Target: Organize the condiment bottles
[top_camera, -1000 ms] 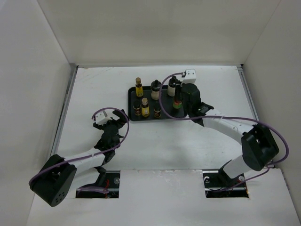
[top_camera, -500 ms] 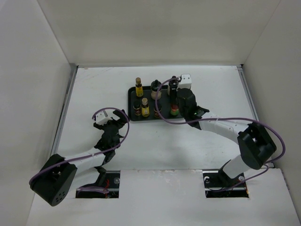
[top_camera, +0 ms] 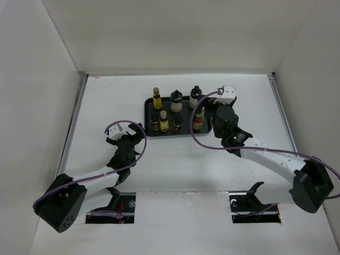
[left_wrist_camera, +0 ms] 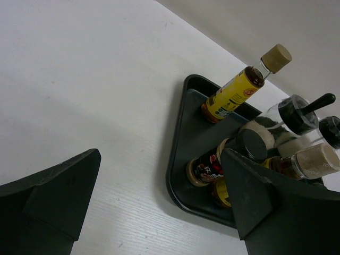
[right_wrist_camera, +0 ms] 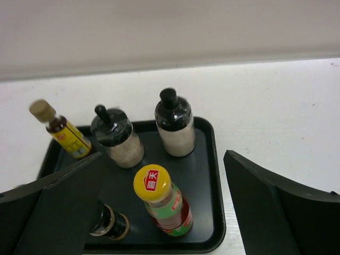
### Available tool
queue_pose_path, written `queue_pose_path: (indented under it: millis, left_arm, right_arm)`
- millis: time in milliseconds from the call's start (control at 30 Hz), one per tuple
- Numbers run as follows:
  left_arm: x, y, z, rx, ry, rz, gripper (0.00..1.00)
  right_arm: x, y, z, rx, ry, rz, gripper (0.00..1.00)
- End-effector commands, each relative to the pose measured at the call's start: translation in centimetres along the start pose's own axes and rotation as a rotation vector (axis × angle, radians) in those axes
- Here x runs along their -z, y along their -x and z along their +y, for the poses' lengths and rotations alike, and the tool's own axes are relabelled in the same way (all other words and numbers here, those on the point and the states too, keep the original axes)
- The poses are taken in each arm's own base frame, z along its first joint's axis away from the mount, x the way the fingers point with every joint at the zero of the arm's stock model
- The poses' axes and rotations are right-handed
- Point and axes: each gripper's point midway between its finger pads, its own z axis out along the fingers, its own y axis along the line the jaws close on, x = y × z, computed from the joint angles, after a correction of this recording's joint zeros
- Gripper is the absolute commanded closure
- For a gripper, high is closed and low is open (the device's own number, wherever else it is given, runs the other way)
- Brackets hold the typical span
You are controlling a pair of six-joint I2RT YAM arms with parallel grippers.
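Note:
Several condiment bottles stand in the black tray (top_camera: 149, 107). The back row holds a yellow-labelled bottle (top_camera: 156, 99), a pale dark-lidded shaker (top_camera: 176, 102) and a white black-capped bottle (top_camera: 195, 97). Two short dark jars (top_camera: 164, 122) with a small yellow-labelled bottle between them fill the front left. A yellow-capped, red-and-green sauce bottle (right_wrist_camera: 169, 206) stands upright at the front right, free of any grip. My right gripper (right_wrist_camera: 162, 158) hangs open above and just right of it (top_camera: 217, 113). My left gripper (top_camera: 126, 137) is open over bare table, left of the tray, with nothing between its fingers (left_wrist_camera: 159, 159).
The tray's rim (right_wrist_camera: 213, 159) lies well below my right fingers. White walls enclose the table on three sides. The tray's near-left corner (left_wrist_camera: 178, 164) sits close to my left gripper's right finger (left_wrist_camera: 249, 191). Purple cables loop over both arms.
My right gripper opened, let go of the yellow-capped sauce bottle, and drew back to the right and up. The bottle stays upright in the tray. The left arm has not moved.

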Motion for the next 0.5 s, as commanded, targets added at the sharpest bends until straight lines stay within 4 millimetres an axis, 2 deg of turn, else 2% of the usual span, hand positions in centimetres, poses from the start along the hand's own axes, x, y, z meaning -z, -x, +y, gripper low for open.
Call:
queue_pose_path:
  millis: [0, 167, 267, 367, 467]
  left_arm:
    - [-0.4, 1.8, -1.8, 0.06, -0.035, -0.039, 0.0]
    - [-0.7, 1.6, -1.1, 0.029, 0.017, -0.024, 0.0]
    - [-1.2, 1.1, -0.7, 0.004, 0.062, 0.004, 0.0]
    - [-1.6, 1.1, -0.2, 0.004, 0.094, 0.022, 0.0]
    - [-1.7, 2.3, 0.2, 0.028, 0.109, -0.001, 0.0]
  right_arm:
    - [1.6, 3.2, -1.5, -0.099, -0.045, -0.121, 0.0]
    - [4.0, 2.3, -5.0, -0.153, -0.126, -0.146, 0.0]
    - [5.2, 0.0, -8.0, -0.179, -0.207, -0.129, 0.0]
    - [6.4, -1.9, -10.2, -0.219, -0.263, -0.108, 0.0]
    - [6.6, -2.4, -12.1, -0.268, -0.311, -0.104, 0.0]
